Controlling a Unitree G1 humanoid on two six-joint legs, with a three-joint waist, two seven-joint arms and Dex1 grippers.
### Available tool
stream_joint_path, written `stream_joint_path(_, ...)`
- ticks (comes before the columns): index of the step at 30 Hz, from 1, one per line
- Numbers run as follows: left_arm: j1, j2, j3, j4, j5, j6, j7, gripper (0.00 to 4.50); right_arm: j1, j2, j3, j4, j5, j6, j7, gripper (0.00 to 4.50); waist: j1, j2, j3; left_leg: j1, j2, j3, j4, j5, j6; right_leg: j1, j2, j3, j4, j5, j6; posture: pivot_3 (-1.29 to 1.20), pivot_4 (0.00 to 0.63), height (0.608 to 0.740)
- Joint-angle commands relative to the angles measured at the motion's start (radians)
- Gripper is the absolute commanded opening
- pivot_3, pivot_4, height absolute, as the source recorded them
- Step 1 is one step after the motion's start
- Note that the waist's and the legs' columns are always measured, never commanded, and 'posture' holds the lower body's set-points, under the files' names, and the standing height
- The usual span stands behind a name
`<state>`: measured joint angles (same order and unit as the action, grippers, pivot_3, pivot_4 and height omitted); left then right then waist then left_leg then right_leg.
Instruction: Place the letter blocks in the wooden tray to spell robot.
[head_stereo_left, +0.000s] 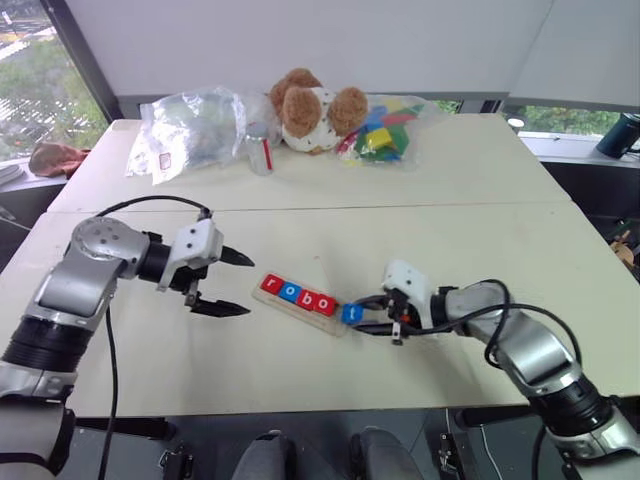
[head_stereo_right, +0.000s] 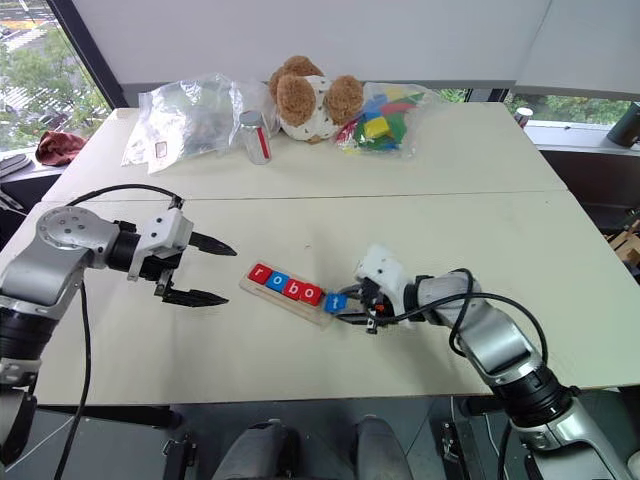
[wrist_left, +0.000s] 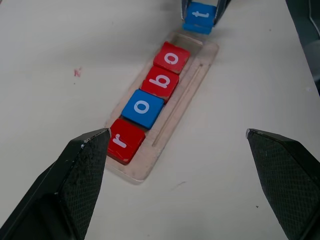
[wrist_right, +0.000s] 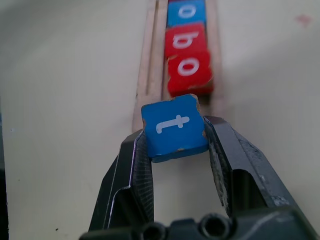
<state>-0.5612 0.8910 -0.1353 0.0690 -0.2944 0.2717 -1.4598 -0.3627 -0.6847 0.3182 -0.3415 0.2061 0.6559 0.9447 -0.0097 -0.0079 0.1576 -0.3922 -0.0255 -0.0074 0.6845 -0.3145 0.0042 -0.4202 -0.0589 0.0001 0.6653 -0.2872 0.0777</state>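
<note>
pale counter (head_stereo_left: 450, 215), two slabs joined by a seam across the middle. back edge, around 12 o'clock: crumpled clear plastic bag (head_stereo_left: 190, 130) toward 11, brown and white plush toy (head_stereo_left: 312, 108) at centre, bagged multicoloured toy blocks (head_stereo_left: 385, 132) just to its right, small silver can (head_stereo_left: 260, 148) upright between plastic bag and plush. reddish cloth (head_stereo_left: 55, 157) off the counter at 10 o'clock.

left tool (head_stereo_left: 228, 283) at 9 o'clock of the tray, spread wide, empty, fingers pointing toward the tray end, well apart from it. right tool (wrist_right: 175, 137) at 3 o'clock of the tray, clamped on the blue "t" block (wrist_right: 173, 127), one finger on each side edge.

wooden tray (wrist_left: 187, 95) near counter centre, lying slantwise, far end toward 10 o'clock, near end toward 4. four letter blocks seated in it in a touching row: red "r" (wrist_left: 125, 140), blue "o" (wrist_left: 143, 108), red "b" (wrist_left: 160, 82), red "o" (wrist_left: 171, 57). "t" block tilted, held just past the last "o" at the tray's 4 o'clock end, over the vacant fifth slot; cannot tell whether touching the tray.
</note>
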Motion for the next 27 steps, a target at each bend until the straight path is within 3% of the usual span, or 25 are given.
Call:
stream_joint_path(1,-0.005,-0.002,0.021,-0.033,-0.009,-0.002,0.010,4.50,-0.036,0.014,0.016,-0.035,-0.020,0.029,-0.027,1.12,-0.001,0.000,0.000,0.000,0.000,0.000,0.000,0.000,0.000,0.000,0.000,0.000,0.000,0.000,0.000,0.00,0.150,0.740)
stream_joint_path(27,0.005,-0.037,0.035,-0.030,-0.017,0.000,0.067,4.50,-0.111,0.104,0.073,0.027,-0.062,0.076,-0.082,1.12,-0.003,0.000,0.000,0.000,0.000,0.000,0.000,0.000,0.000,-0.001,0.001,0.000,0.001,0.000,0.000,0.00,0.150,0.740)
